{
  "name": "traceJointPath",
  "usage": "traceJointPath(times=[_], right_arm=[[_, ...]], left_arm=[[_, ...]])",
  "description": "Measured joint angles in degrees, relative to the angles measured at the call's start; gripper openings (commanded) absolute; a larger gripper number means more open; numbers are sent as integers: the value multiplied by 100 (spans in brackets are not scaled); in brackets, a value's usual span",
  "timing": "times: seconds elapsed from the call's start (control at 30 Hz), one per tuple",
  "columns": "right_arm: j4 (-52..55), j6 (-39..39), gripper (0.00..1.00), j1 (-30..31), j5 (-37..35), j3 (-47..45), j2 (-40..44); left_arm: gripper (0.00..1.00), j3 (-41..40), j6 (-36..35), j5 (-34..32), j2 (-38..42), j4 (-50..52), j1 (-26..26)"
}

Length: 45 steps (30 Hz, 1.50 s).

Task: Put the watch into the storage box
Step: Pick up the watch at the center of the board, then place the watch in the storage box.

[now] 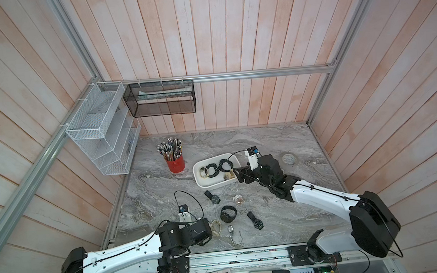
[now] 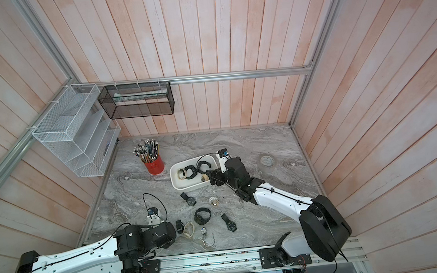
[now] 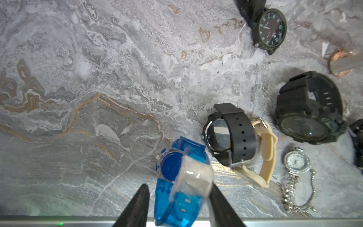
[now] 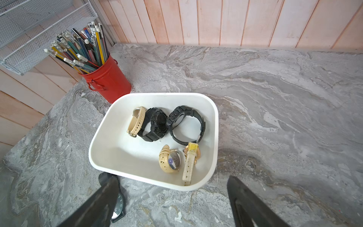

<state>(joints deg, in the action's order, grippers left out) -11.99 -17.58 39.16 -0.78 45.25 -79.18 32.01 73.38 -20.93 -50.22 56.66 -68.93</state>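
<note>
1. Nearest the front, well off to the near-left of the storage box (image 1: 194,171), the left gripper (image 3: 178,186) sits low over the marble table (image 1: 279,143). Its claw is half-narrowed astride the blue watch (image 3: 170,167). One finger (image 3: 220,202) lies against the clear wrap on the strap and the other is just beside the band; whether the watch is truly pinched cannot be told.
2. The blue watch lies on the table outside the box, well apart from its near-left corner.
3. Between that watch and the box lie loose pieces: a black-strapped watch (image 3: 237,135) resting on a beige-strapped watch (image 3: 268,145), a silver chain watch (image 3: 296,162), a chunky black watch (image 3: 308,110), a black-dial watch (image 1: 213,197), a second black-dial watch (image 1: 256,220) and a small rose-gold watch (image 1: 239,199).
4. At the box's near-right corner hovers the right gripper (image 1: 237,175), claw spread wide and holding nothing.
5. Inside the box lie a tan-strapped watch (image 4: 136,121) and two black watches (image 4: 157,123) toward the far side, and two gold-toned watches (image 4: 170,160) by the near-right wall.
6. Beyond the box to its left stands a red pencil cup (image 1: 175,163), and to its right lies a tape roll (image 1: 289,159). Farther off, up and to the left of the box, a white mesh basket (image 1: 102,130) and a black mesh basket (image 1: 159,99) hang on the walls.
</note>
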Motion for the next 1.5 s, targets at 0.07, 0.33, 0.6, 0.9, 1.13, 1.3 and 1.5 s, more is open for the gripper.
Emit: traceJointPath(times=[0.07, 0.33, 0.6, 0.9, 1.13, 1.3, 1.5], right_arm=[[0, 0, 89, 0, 0, 0, 0], [0, 0, 89, 0, 0, 0, 0], [0, 0, 89, 0, 0, 0, 0], [0, -2, 89, 0, -2, 0, 0], [4, 0, 89, -7, -46, -11, 103], [7, 0, 89, -28, -85, -50, 286], [50, 0, 89, -48, -120, -76, 424]], left_arm=[[37, -11, -83, 42, -11, -98, 85], [25, -37, -275, 140, -90, -262, 278], [15, -20, -400, 92, -122, -262, 330], [13, 516, -776, -94, -120, -251, 450], [13, 1200, -1810, -208, -133, -535, 1158], [13, 1622, -2924, -46, -498, -1272, 2059], [13, 2181, -4072, 317, -1405, -2350, 2710]])
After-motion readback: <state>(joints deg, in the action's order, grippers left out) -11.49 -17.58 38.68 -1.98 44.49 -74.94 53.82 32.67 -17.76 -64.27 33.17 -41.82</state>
